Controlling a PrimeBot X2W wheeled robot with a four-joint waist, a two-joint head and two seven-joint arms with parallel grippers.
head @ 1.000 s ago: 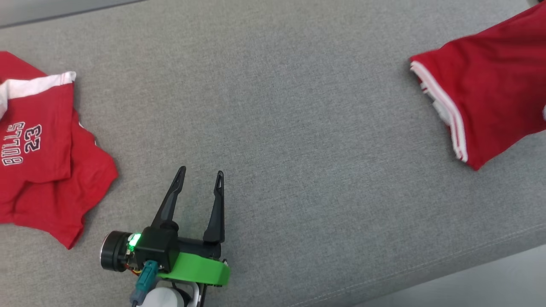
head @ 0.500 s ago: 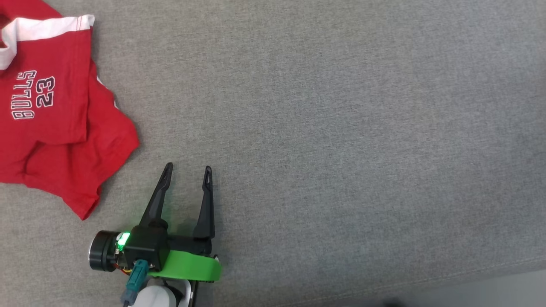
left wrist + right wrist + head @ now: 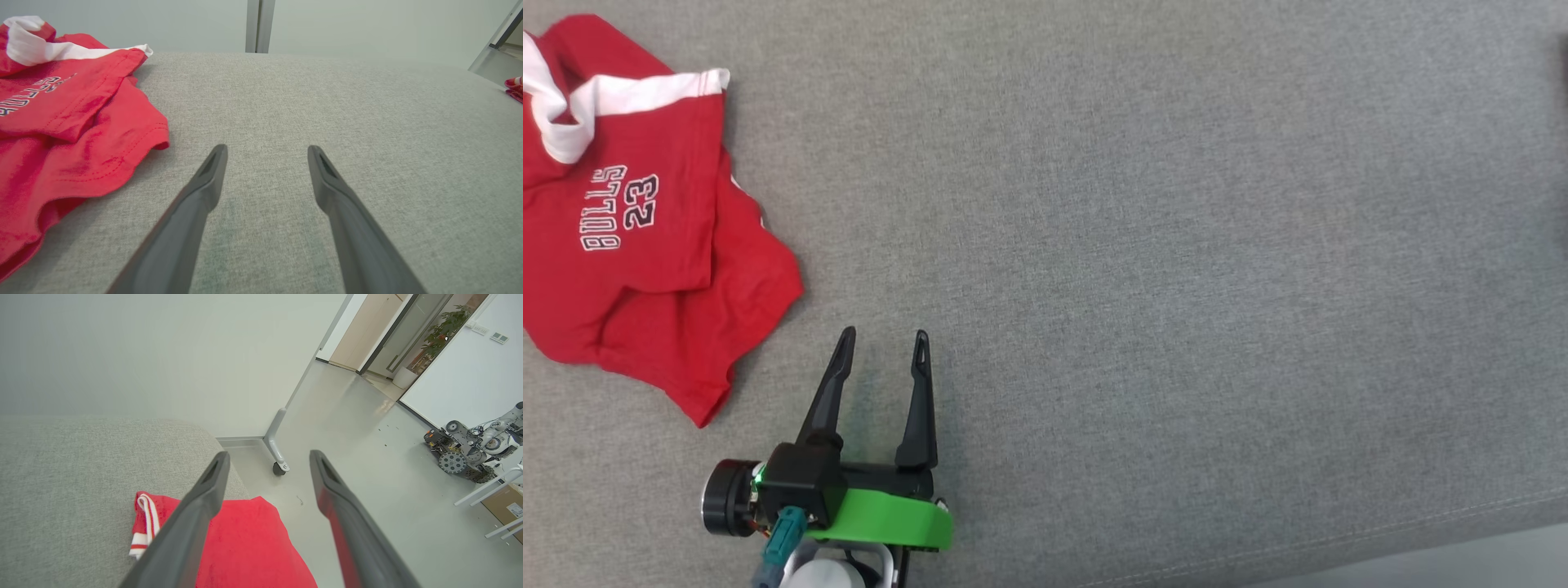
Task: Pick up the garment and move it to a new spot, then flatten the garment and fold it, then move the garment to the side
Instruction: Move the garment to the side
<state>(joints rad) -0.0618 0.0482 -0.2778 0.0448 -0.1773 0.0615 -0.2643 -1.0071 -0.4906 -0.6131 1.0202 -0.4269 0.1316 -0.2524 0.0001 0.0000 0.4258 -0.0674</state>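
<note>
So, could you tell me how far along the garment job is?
Done, apparently: the striped garment lies at the grey surface's end by the open right gripper. In hand: nothing; the left gripper hovers open beside the Bulls shirt. Left: that crumpled shirt needs flattening, folding, moving aside.

Bright, even, diffuse light; soft faint shadows; wide-angle bending at wrist-view edges.

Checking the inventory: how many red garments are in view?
2. The Bulls shirt lies at the grey surface's left; a white-striped garment lies at its right end. Others may be hidden.
</note>
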